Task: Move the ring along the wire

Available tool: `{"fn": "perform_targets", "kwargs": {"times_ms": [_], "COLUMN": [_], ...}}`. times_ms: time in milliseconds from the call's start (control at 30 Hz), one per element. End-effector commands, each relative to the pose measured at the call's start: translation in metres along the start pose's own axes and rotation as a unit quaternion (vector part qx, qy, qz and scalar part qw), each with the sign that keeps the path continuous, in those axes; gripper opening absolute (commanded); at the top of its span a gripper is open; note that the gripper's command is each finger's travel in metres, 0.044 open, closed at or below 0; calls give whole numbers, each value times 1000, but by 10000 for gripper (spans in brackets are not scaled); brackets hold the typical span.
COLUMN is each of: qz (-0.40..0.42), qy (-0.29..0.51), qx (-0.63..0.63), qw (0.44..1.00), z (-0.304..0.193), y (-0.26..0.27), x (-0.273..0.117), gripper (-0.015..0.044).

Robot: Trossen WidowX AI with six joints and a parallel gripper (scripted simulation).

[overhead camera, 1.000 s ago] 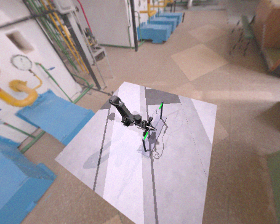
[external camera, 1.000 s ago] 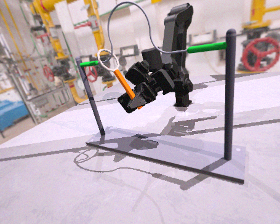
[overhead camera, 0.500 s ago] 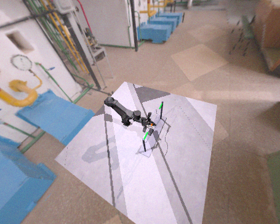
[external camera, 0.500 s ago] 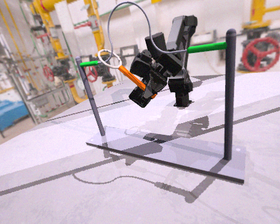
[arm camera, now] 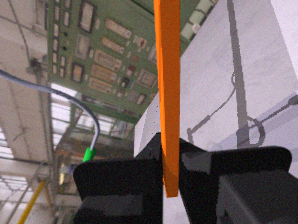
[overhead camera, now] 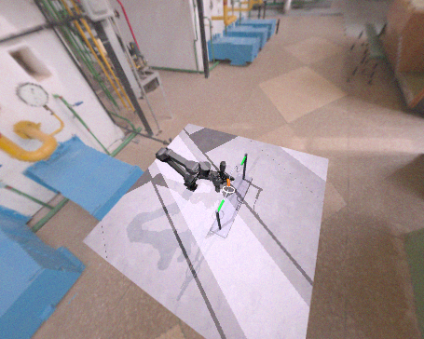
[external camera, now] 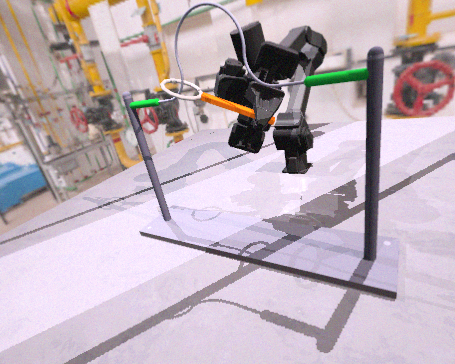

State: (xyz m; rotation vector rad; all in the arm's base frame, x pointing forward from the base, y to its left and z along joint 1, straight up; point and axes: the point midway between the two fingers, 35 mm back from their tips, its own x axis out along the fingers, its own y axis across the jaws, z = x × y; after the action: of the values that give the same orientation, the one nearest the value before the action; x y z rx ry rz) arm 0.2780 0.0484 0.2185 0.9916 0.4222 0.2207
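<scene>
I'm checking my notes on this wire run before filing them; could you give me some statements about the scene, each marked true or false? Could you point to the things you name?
1. The jaws (external camera: 265, 112) are shut on the orange handle (overhead camera: 228, 183) (external camera: 230, 106) (arm camera: 169, 90). True.
2. The ring (overhead camera: 228, 190) (external camera: 166, 94) is black. False: it is white.
3. The grey wire (external camera: 177, 45) (arm camera: 65, 93) arches up between the two green parts (external camera: 145, 103) (external camera: 336, 77). True.
4. The ring hangs at the green part by the nearer post (external camera: 375, 155) in the exterior view. False: it is off both green parts, close to the one by the farther post (external camera: 150, 160).
5. Both posts stand on one base plate (external camera: 265, 250). True.
</scene>
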Motion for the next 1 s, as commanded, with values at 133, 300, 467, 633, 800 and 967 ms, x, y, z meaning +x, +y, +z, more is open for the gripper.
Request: {"fn": "perform_targets", "kwargs": {"times_ms": [133,300,467,633,800,967], "qz": [39,60,79,91,100,107], "qy": [56,70,71,72,73,74], "qx": [70,111,147,173,192,209], "qw": [995,990,983,978,973,969], "z": [3,6,10,13,17,20], "y": [28,43,56,66,73,80], "x": [-18,-24,-26,-28,-30,-32], "gripper": [-150,-150,-150,-150,-150,-150]}}
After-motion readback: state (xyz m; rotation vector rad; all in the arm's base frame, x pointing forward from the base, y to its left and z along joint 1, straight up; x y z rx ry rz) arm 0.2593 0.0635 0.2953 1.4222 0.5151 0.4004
